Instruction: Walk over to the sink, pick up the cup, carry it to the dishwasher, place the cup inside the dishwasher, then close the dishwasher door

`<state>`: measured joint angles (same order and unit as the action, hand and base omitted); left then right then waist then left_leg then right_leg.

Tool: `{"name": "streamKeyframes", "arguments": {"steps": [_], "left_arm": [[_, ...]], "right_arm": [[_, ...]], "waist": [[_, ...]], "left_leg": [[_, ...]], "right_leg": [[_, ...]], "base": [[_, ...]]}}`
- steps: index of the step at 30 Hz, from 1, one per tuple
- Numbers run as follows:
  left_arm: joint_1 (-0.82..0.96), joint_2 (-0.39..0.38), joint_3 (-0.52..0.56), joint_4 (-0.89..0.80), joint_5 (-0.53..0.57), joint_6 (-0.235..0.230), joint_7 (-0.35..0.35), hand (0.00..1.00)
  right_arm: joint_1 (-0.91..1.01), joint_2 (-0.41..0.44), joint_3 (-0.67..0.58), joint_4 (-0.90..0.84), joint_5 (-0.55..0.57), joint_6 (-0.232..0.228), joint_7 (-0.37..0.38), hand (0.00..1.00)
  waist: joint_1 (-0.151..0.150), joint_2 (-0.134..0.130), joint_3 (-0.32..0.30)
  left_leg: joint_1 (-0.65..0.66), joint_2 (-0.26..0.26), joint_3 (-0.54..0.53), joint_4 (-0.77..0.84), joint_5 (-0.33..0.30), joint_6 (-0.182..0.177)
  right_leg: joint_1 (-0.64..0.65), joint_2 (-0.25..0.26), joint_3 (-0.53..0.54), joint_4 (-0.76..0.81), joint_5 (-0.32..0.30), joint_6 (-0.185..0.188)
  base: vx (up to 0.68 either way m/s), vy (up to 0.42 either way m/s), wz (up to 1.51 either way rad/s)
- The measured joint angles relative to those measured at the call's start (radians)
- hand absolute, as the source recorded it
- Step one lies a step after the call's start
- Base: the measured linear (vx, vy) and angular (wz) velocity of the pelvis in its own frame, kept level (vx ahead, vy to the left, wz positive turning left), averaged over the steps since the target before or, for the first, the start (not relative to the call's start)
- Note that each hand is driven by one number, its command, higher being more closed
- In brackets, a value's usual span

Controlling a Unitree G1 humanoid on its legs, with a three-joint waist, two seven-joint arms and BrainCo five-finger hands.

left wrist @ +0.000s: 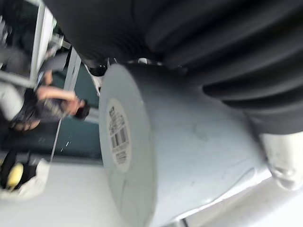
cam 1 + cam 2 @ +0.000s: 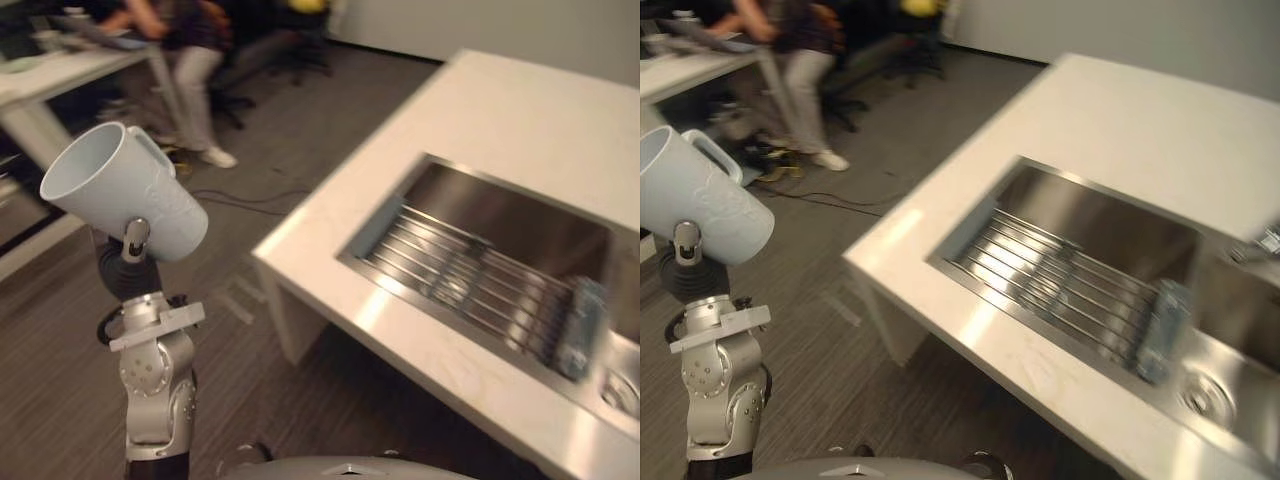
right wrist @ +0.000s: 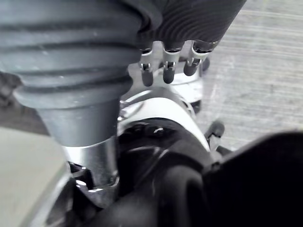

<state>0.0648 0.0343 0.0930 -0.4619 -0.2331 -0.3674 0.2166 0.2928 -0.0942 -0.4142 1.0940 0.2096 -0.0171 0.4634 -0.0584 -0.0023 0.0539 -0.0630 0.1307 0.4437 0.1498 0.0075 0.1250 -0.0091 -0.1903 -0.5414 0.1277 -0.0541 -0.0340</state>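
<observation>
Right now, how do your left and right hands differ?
The left hand grips the pale cup, raised and tilted; the right hand holds nothing. The left hand's thumb presses the cup; the right hand's fingers hang relaxed, with the floor beyond them. Both wear dark ribbed covers.

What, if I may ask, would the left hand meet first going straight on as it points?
Past its cup, the left hand likely meets the white desk; depth is unclear.
</observation>
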Motion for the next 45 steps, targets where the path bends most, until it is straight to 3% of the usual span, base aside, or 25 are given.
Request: {"name": "streamKeyframes", "arguments": {"steps": [1,3,5,6,7,8,10,11,12,13,14,16,18,21,23,24,25,26,28,30,33,34,41,43,45], "left_arm": [[-0.010,0.001,-0.001,0.021,-0.002,-0.049,0.003,1.00],[-0.014,-0.002,-0.033,0.040,-0.002,-0.060,-0.014,1.00],[-0.018,-0.015,-0.084,0.044,-0.021,-0.061,-0.049,1.00],[-0.018,-0.013,-0.102,0.034,-0.027,-0.068,-0.059,1.00],[-0.007,-0.008,-0.099,0.014,-0.039,-0.068,-0.058,1.00],[-0.002,-0.006,-0.095,0.009,-0.038,-0.069,-0.049,1.00],[-0.003,0.003,-0.100,0.008,-0.030,-0.067,-0.036,1.00],[-0.010,0.006,-0.130,0.009,-0.017,-0.064,-0.030,1.00],[-0.018,0.009,-0.174,0.024,-0.017,-0.073,-0.035,1.00],[-0.048,0.019,-0.231,0.069,-0.015,-0.085,-0.053,1.00],[-0.073,0.019,-0.264,0.106,0.002,-0.085,-0.056,1.00],[-0.088,0.026,-0.301,0.161,0.013,-0.090,-0.065,1.00],[-0.088,0.025,-0.315,0.180,0.024,-0.089,-0.059,1.00],[-0.090,0.024,-0.352,0.152,0.071,-0.064,-0.042,1.00],[-0.096,0.025,-0.368,0.148,0.083,-0.033,-0.040,1.00],[-0.105,0.027,-0.379,0.146,0.083,-0.010,-0.041,1.00],[-0.113,0.035,-0.390,0.128,0.083,0.008,-0.045,1.00],[-0.113,0.042,-0.393,0.115,0.083,0.012,-0.049,1.00],[-0.118,0.012,-0.424,0.119,0.082,0.033,-0.059,1.00],[-0.151,-0.003,-0.431,0.117,0.081,0.040,-0.084,1.00],[-0.197,-0.005,-0.420,0.119,0.068,0.043,-0.119,1.00],[-0.198,0.003,-0.406,0.178,0.000,0.009,-0.186,1.00],[-0.198,-0.007,-0.393,0.181,0.000,0.005,-0.184,1.00],[-0.187,-0.019,-0.377,0.204,-0.002,-0.018,-0.165,1.00],[-0.150,-0.023,-0.372,0.205,-0.009,-0.033,-0.150,1.00]], "right_arm": [[-0.026,-0.007,-0.013,0.025,-0.002,0.000,-0.017,0.00],[-0.030,-0.020,-0.023,0.021,-0.002,-0.003,-0.015,0.00],[-0.024,-0.051,-0.040,0.022,-0.001,0.004,-0.019,0.00],[-0.019,-0.061,-0.040,0.023,-0.001,0.004,-0.017,0.00],[-0.022,-0.054,-0.040,0.025,-0.001,0.020,-0.031,0.00],[-0.021,-0.055,-0.040,0.025,-0.001,0.026,-0.031,0.00],[-0.019,-0.058,-0.039,0.019,0.002,0.036,-0.028,0.00],[-0.005,-0.053,-0.039,-0.007,0.014,0.028,-0.023,0.00],[0.021,-0.037,-0.043,-0.026,0.045,0.009,-0.020,0.00],[0.021,-0.013,-0.040,-0.026,0.082,0.000,-0.023,0.00],[0.021,0.000,-0.039,-0.026,0.095,-0.003,-0.029,0.00],[0.026,0.020,-0.028,-0.025,0.113,-0.009,-0.040,0.00],[0.030,0.024,-0.011,-0.031,0.121,-0.025,-0.066,0.00],[0.039,0.012,0.048,-0.090,0.136,-0.033,-0.082,0.00],[0.036,0.011,0.092,-0.129,0.137,-0.031,-0.084,0.00],[0.034,0.016,0.121,-0.145,0.138,-0.031,-0.098,0.00],[0.034,0.033,0.139,-0.147,0.142,-0.031,-0.112,0.00],[0.036,0.050,0.142,-0.147,0.145,-0.031,-0.116,0.00],[0.029,0.010,0.172,-0.161,0.148,-0.029,-0.119,0.00],[0.030,0.001,0.182,-0.165,0.157,-0.026,-0.116,0.00],[0.027,0.009,0.185,-0.171,0.161,-0.026,-0.118,0.00],[0.057,0.077,0.095,-0.162,0.219,-0.048,-0.126,0.00],[0.058,0.078,0.098,-0.162,0.219,-0.049,-0.127,0.00],[0.058,0.075,0.135,-0.164,0.237,-0.054,-0.132,0.00],[0.056,0.070,0.149,-0.164,0.236,-0.053,-0.139,0.00]], "waist": [[-0.004,0.019,0.013],[-0.005,0.015,0.017],[-0.004,0.051,0.021],[0.007,0.045,0.028],[0.029,0.013,0.047],[0.037,0.018,0.056],[0.040,0.009,0.057],[0.029,0.007,0.059],[0.005,0.014,0.053],[-0.022,0.030,0.057],[-0.026,0.044,0.067],[-0.040,0.055,0.077],[-0.066,0.055,0.072],[-0.071,0.066,0.064],[-0.075,0.071,0.060],[-0.077,0.049,0.053],[-0.079,-0.019,0.033],[-0.075,-0.060,0.018],[-0.074,-0.007,-0.008],[-0.064,0.030,-0.018],[-0.071,0.023,-0.013],[-0.076,-0.020,-0.029],[-0.079,-0.023,-0.032],[-0.081,-0.030,-0.027],[-0.071,-0.037,-0.022]], "left_leg": [[0.029,0.084,0.085,0.131,-0.134,-0.012],[0.118,0.141,0.252,0.130,-0.122,-0.086],[0.171,0.118,0.269,0.048,-0.088,-0.228],[0.174,0.071,0.263,0.013,-0.112,-0.230],[0.185,0.024,0.239,0.006,-0.114,-0.211],[0.184,0.011,0.227,0.007,-0.122,-0.198],[0.152,-0.021,0.164,0.025,-0.145,-0.162],[0.137,-0.049,0.091,0.020,-0.148,-0.137],[0.108,-0.062,0.002,0.019,-0.145,-0.112],[0.075,-0.075,-0.118,-0.008,-0.129,-0.082],[0.076,-0.100,-0.188,-0.051,-0.110,-0.051],[0.119,-0.162,-0.276,-0.136,-0.085,-0.018],[0.138,-0.183,-0.274,-0.145,-0.090,-0.011],[0.172,-0.177,-0.250,-0.160,-0.106,-0.014],[0.183,-0.140,-0.244,-0.116,-0.141,-0.052],[0.176,-0.109,-0.221,-0.051,-0.176,-0.091],[0.176,-0.112,-0.213,0.015,-0.217,-0.133],[0.183,-0.124,-0.213,0.043,-0.243,-0.149],[0.183,-0.014,-0.216,0.134,-0.317,-0.212],[0.202,0.032,-0.199,0.119,-0.323,-0.226],[0.242,0.037,-0.167,0.069,-0.295,-0.228],[0.247,-0.009,-0.096,0.056,-0.311,-0.213],[0.242,-0.005,-0.069,0.055,-0.313,-0.212],[0.263,0.021,-0.052,0.097,-0.345,-0.213],[0.220,0.057,-0.062,0.292,-0.371,-0.161]], "right_leg": [[0.013,-0.020,-0.090,0.057,-0.004,0.047],[0.057,-0.072,-0.194,0.068,-0.001,0.060],[0.112,-0.121,-0.312,0.075,0.026,0.100],[0.148,-0.163,-0.366,0.074,0.050,0.126],[0.177,-0.215,-0.387,0.089,0.080,0.131],[0.181,-0.235,-0.396,0.106,0.100,0.126],[0.180,-0.279,-0.368,0.174,0.169,0.051],[0.147,-0.316,-0.250,0.274,0.227,-0.030],[0.102,-0.309,-0.126,0.349,0.175,-0.029],[0.066,-0.209,0.041,0.377,-0.004,0.037],[0.040,-0.127,0.165,0.379,-0.075,0.042],[-0.006,-0.005,0.359,0.370,-0.182,0.087],[-0.049,0.059,0.451,0.358,-0.223,0.114],[-0.189,0.121,0.562,0.339,-0.219,0.117],[-0.252,0.166,0.619,0.293,-0.177,0.110],[-0.259,0.183,0.657,0.224,-0.105,0.105],[-0.259,0.167,0.697,0.172,-0.020,0.089],[-0.261,0.146,0.700,0.172,0.042,0.092],[-0.230,0.213,0.633,0.181,0.034,0.081],[-0.217,0.253,0.621,0.178,0.024,0.063],[-0.217,0.268,0.618,0.214,-0.011,0.045],[-0.212,0.227,0.663,0.188,0.016,0.079],[-0.232,0.232,0.633,0.178,-0.005,0.060],[-0.250,0.196,0.516,0.268,-0.048,0.054],[-0.252,0.197,0.500,0.325,-0.095,0.042]], "base": [[-0.05,-0.103,2.31],[0.02,0.167,2.09],[-0.03,0.400,2.03],[-0.08,0.454,1.34],[-0.08,0.466,1.09],[-0.08,0.462,0.79],[-0.10,0.384,0.97],[-0.07,0.293,1.65],[-0.01,0.288,2.62],[0.05,0.149,2.80],[0.08,0.144,2.75],[0.10,0.108,2.12],[0.12,0.051,1.87],[0.23,-0.028,1.26],[0.29,-0.140,0.72],[0.37,-0.263,0.63],[0.31,-0.229,0.57],[0.48,-0.354,0.34],[0.46,-0.277,0.20],[0.34,-0.141,0.00],[0.19,-0.081,-0.05],[0.05,-0.027,0.00],[-0.01,-0.018,-0.15],[0.08,-0.030,-0.30],[0.14,-0.130,-0.17]]}}
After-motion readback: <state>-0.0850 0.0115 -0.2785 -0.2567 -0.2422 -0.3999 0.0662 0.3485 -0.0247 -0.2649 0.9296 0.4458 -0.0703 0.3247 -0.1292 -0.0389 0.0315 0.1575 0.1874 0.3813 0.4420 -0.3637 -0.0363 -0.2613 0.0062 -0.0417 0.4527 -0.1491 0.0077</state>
